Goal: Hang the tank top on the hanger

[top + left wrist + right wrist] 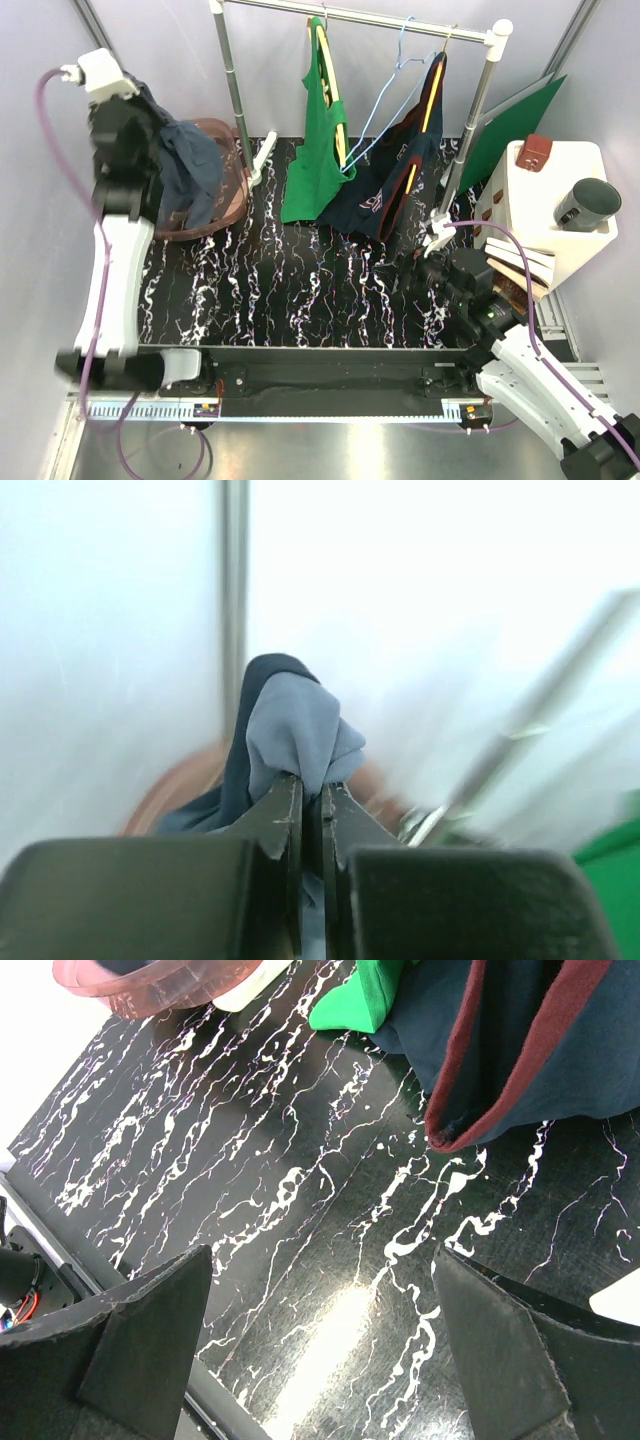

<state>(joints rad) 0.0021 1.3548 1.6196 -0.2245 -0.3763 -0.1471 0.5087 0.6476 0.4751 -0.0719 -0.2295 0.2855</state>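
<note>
My left gripper (pixel 311 785), pressed together, pinches the tank top (pixel 295 725), which drapes downward at far left. The hanger (pixel 400 62) hangs on the rail (pixel 350 14) well to its right, nearer my spread right gripper (pixel 315 1270).

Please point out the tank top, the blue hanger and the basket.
tank top (pixel 190 168): top view, its hanging folds.
hanger (pixel 400 62): top view, wire below the hook.
basket (pixel 237 193): top view, its right wall.
</note>
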